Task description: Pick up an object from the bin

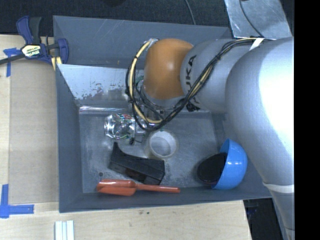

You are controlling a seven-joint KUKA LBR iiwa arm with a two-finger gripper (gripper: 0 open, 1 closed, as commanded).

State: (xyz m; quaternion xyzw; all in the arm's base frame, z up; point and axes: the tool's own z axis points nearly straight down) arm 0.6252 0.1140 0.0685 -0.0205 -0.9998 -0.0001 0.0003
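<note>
My gripper (137, 132) is low in the bin's back middle, mostly hidden under the arm's wrist. It sits at the right edge of a shiny crumpled clear wrapper (117, 126) with green and red bits inside. Just to its right lies a grey-white tape roll (161, 145), flat with its hole facing up. A black rectangular block (137, 167) lies in front of the gripper, slanted across the floor.
A red-orange tool with a thin shaft (131, 188) lies along the front wall. A blue bowl with a black inside (226, 165) rests on its side at the front right. The thick arm covers the bin's right and back.
</note>
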